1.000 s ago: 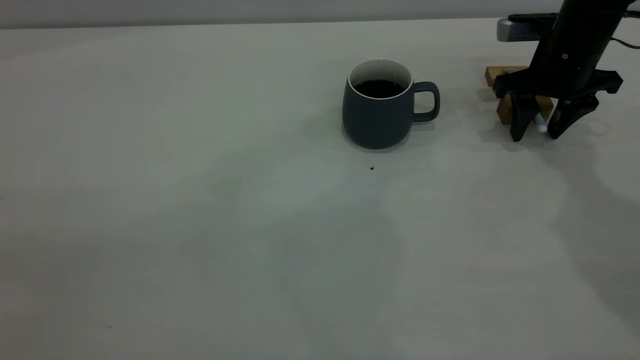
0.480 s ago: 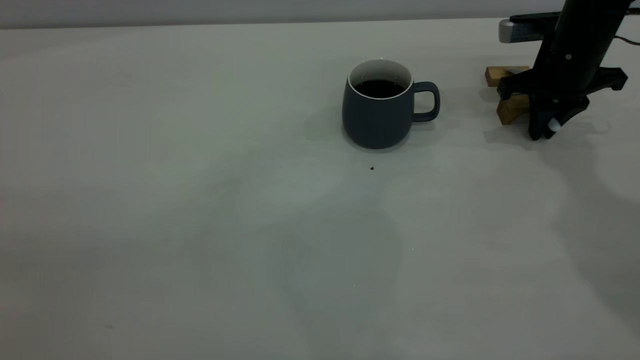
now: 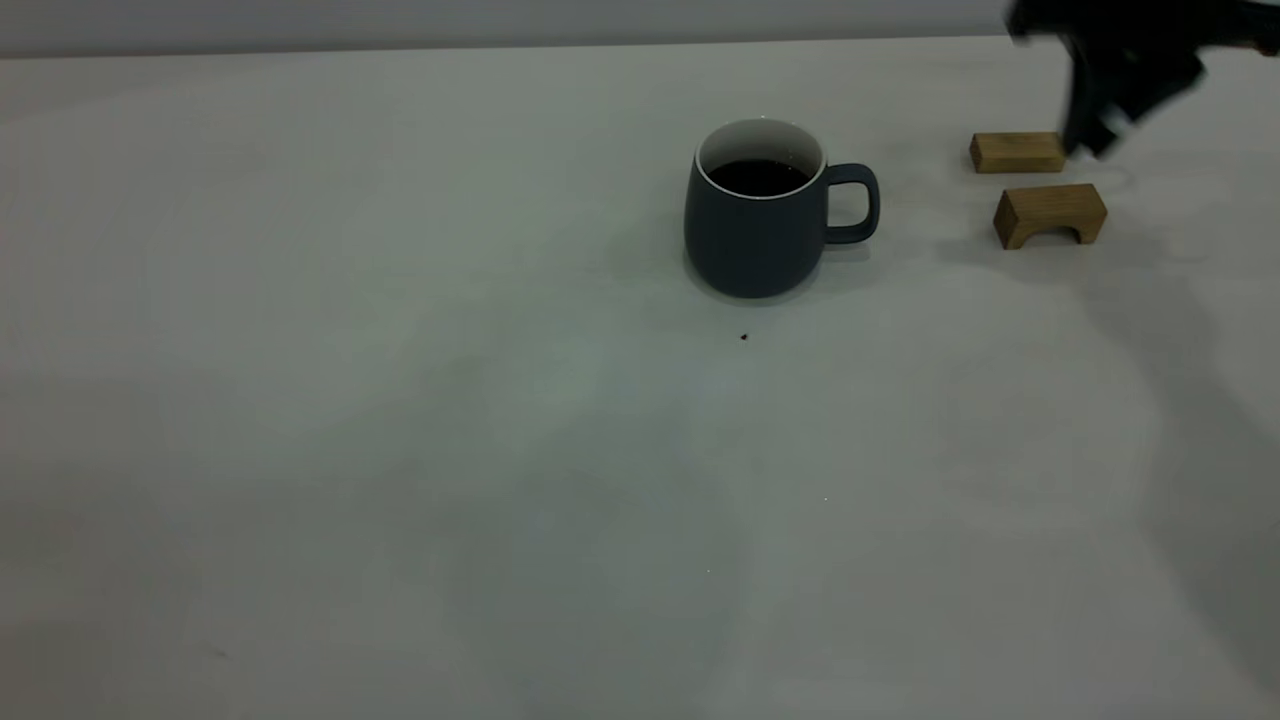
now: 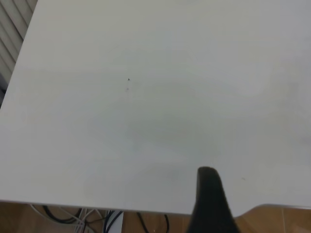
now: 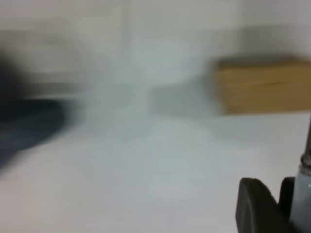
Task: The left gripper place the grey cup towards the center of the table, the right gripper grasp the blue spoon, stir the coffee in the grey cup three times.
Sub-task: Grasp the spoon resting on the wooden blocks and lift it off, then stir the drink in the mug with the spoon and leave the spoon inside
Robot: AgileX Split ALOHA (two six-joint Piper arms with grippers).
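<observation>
Grey cup (image 3: 760,215) stands upright near the middle of the table (image 3: 400,420), a rounded slate mug with a thin white rim, a white inside wall and a loop handle turned toward the right arm's side. Dark coffee (image 3: 758,177) fills it to a level below the rim. A tiny dark speck (image 3: 744,337) lies on the table just in front of the cup, apart from its base.

Beyond and to the side, two tan wooden blocks rest on the table well apart from the cup: an arched block (image 3: 1050,214) nearer, and a plain block (image 3: 1017,152) just behind it.

Farthest back, the right gripper (image 3: 1100,135) hangs blurred above the plain block, its fingers drawn together on the blue spoon (image 5: 303,194), whose pale handle shows between them in the right wrist view. Half a second ago this gripper was down at the table beside the arched block and partly hid both blocks; now it has risen and both blocks show in full. The cup has not moved.

The left gripper (image 4: 210,204) is outside the exterior view; only one dark finger shows over the table edge, but the gripper is spread open.
</observation>
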